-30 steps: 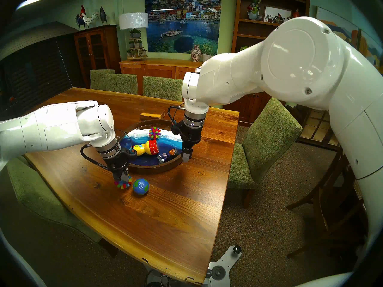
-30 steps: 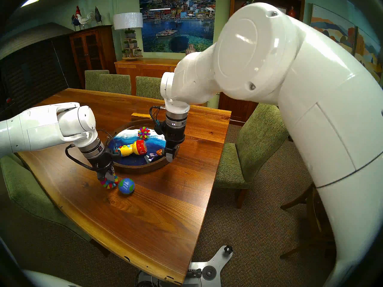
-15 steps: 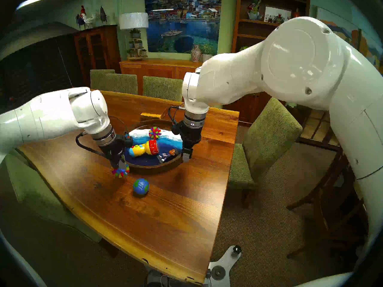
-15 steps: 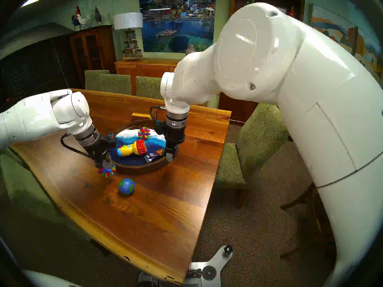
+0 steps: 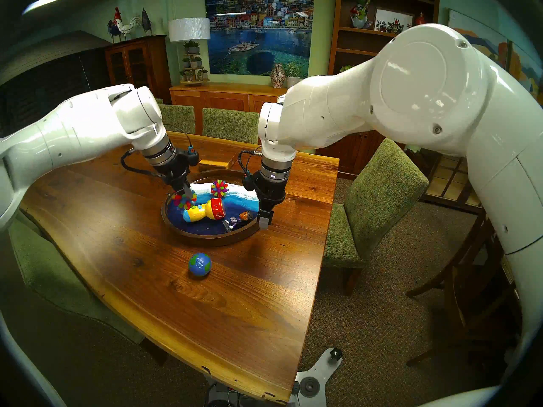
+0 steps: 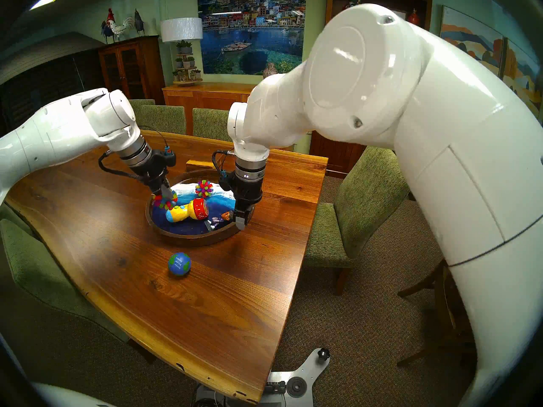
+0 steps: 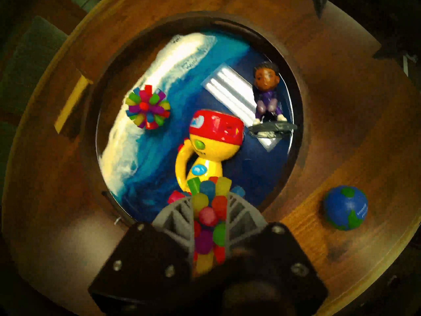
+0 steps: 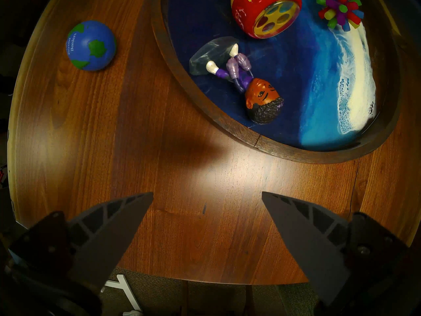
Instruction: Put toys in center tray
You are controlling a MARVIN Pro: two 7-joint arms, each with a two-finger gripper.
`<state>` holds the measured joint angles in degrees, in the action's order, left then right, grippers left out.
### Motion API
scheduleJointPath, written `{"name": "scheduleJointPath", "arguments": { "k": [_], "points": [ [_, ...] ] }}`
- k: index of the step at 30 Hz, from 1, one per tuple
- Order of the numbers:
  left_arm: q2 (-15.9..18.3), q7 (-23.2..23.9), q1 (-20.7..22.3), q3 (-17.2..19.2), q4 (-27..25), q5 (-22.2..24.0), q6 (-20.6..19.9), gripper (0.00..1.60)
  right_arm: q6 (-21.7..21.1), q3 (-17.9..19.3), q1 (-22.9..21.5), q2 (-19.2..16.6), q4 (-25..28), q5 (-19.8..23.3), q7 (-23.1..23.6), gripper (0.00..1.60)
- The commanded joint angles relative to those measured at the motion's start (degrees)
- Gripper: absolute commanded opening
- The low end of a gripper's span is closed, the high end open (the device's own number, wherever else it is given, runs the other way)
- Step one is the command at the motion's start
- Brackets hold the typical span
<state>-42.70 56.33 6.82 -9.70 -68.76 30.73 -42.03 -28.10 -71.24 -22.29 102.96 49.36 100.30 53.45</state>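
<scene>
Left gripper [image 5: 185, 194]: fingers [image 7: 175, 214] closed on a spiky multicoloured ball [image 5: 184, 200], held in the air over the left edge of the round tray [image 5: 205, 239], above the handle end of the toy flashlight [image 5: 205, 212]. Right gripper [image 8: 207, 202]: fingers [image 8: 114, 229] spread wide and empty, pointing down at bare worktop [image 5: 188, 309] just outside the tray's right rim. Tray: dark wooden rim, glossy blue and white wave pattern inside, standing mid-worktop. Inside the tray: a second spiky ball [image 5: 219, 188] on the white foam band at the far side; the yellow flashlight with red head lying on its side at the centre, coloured discs visible in its lens in the right wrist view; a doll figure [image 5: 242, 217] with dark hair and purple clothing lying on its back near the right rim, feet against a clear base. Outside the tray: a blue-green globe ball [image 5: 200, 264] resting on the worktop, well apart from the tray's near rim. Writing on the globe ball: white text in several lines, "Borders" readable in the right wrist view, remaining lines too small to read. Beyond the tray: a small rectangular wooden block [image 5: 213, 163] on the worktop. On the shelf at the back: a framed sign [image 5: 393, 19] beginning "LET ALL TH", remainder not clearly readable.
</scene>
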Motion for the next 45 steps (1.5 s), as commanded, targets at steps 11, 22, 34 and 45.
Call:
{"name": "scheduleJointPath", "arguments": {
  "k": [11, 22, 34, 45],
  "points": [
    [-12.5, -3.1, -2.4, 3.1, 16.4, 2.0, 1.6, 1.05, -0.1, 0.0, -2.1, -0.6, -0.8, -0.1, 0.3, 1.6],
    [-17.7, 1.4, -2.8, 2.2, 27.1, 2.4, 5.9, 1.56, -0.1, 0.0, -2.2, -0.5, -0.8, -0.1, 0.4, 1.6],
    [-16.5, 10.4, -0.8, -1.1, 25.7, 0.2, 8.4, 1.6, -0.1, -0.1, -2.2, -0.5, -0.9, -0.1, 0.6, 1.6],
    [-7.8, 18.2, 2.5, -4.3, 12.1, -1.9, 9.6, 1.6, 0.0, -0.1, -1.9, -0.5, -1.0, -0.1, 0.5, 1.6]
  ]
}}
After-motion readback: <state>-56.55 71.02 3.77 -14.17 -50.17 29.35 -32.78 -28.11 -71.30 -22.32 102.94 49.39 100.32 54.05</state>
